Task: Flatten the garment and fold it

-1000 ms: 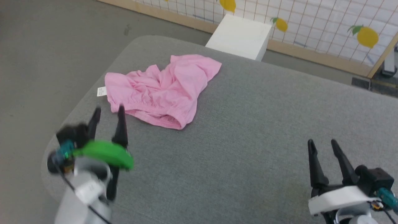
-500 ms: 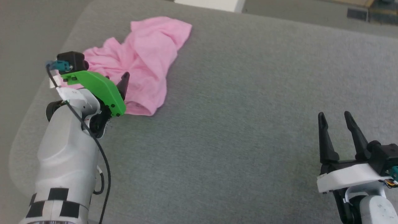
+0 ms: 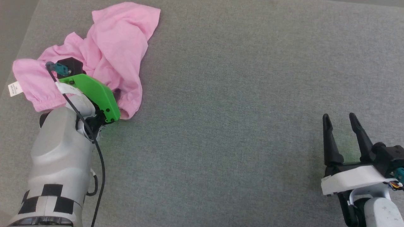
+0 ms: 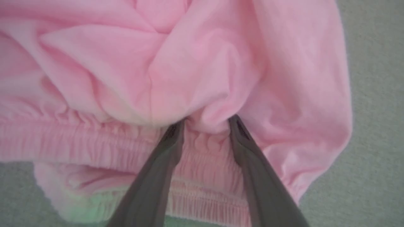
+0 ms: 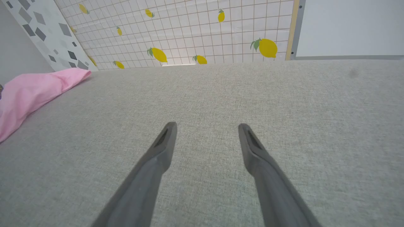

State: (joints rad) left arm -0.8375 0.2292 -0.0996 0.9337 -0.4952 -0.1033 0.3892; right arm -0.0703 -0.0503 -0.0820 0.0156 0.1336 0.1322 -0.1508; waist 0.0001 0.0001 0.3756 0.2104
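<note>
Left gripper (image 4: 205, 121), arm stretched forward, straddles a garment (image 4: 202, 63) fold, jaws apart.

The left tool (image 4: 205, 122) reaches forward and down, fingers narrowly apart; the right tool (image 3: 338, 116) hangs back, fingers spread wide.

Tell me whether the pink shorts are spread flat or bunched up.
Bunched up: the pink shorts lie crumpled on the grey padded surface, deep folds lapping over the gathered waistband.
</note>
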